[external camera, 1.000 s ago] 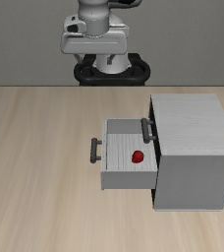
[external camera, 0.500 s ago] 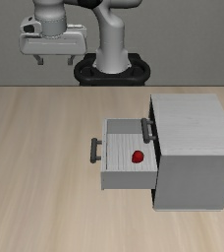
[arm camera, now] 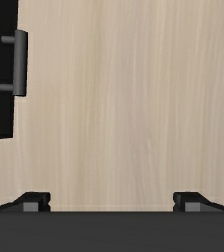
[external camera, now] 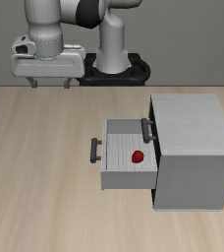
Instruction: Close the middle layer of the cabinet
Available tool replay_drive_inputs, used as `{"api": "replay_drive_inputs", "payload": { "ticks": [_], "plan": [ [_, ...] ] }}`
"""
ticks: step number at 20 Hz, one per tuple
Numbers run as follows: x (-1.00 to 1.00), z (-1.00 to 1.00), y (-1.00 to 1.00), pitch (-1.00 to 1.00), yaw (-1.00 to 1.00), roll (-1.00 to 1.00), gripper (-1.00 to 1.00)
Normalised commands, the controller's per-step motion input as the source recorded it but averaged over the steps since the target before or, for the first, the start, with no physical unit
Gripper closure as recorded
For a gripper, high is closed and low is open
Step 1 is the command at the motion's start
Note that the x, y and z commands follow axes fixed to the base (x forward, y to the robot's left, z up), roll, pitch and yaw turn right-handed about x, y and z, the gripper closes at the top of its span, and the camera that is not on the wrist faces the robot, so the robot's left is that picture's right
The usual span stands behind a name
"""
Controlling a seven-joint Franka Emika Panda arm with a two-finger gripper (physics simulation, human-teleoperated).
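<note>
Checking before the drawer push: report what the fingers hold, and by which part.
Nothing: the fingers stand open above the table, away from the drawer.

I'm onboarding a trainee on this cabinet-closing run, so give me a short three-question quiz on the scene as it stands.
1. True or false: the open drawer of the cabinet is empty.
2. What lies in that drawer? A) a blue cup B) a small red object C) a yellow sponge
3. Fill in: the end effector hangs with its fingers ____, well away from the drawer handle.
Key: 1 false; 2 B; 3 open.
</note>
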Motion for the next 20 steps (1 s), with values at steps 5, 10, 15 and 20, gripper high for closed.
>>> {"api": "replay_drive_inputs", "payload": {
  "ticks": [5,10,15,20],
  "plan": [
    [1.0,0.0,0.0,0.0,0.0,0.0,-1.0],
    [0.2,0.0,0.0,0.0,0.0,0.31,-1.0],
    [0.0,0.0,0.0,0.0,0.0,0.45,-1.0],
    [0.0,0.0,0.0,0.0,0.0,0.45,-1.0]
  ]
}}
